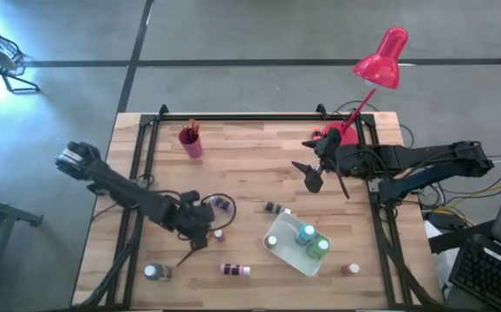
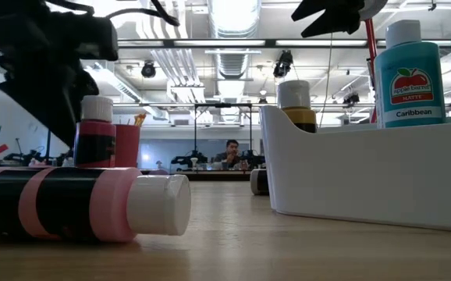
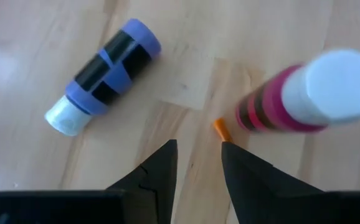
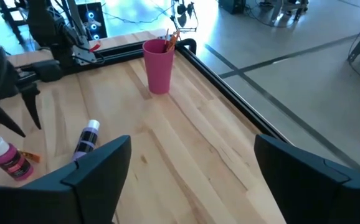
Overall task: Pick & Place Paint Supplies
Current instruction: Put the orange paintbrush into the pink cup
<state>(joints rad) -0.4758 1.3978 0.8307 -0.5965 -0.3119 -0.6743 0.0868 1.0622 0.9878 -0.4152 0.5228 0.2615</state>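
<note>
Reaching for a paintbrush
Left end effector (image 3: 198, 158), part-open and empty, straddles the brush (image 3: 221, 129); next, clench. Right end effector (image 1: 317, 171) spread, waiting.

Cut off by the low view's right edge: the white tray (image 2: 366, 168) and, beside the teal "Caribbean" bottle (image 2: 410, 74) standing in it, a second bottle reduced to a sliver; cropped at the left edge there, the lying pink-and-black bottle (image 2: 77, 204). Blurred in the left wrist view: the upright magenta bottle (image 3: 311, 93), its label unreadable, and only the orange tip of a paintbrush (image 3: 222, 129) showing past the left hand (image 3: 198, 163). Too small to identify in the high view: the brushes inside the pink cup (image 1: 191, 141), and the dark little bottle (image 1: 275, 208) near the tray.
</note>
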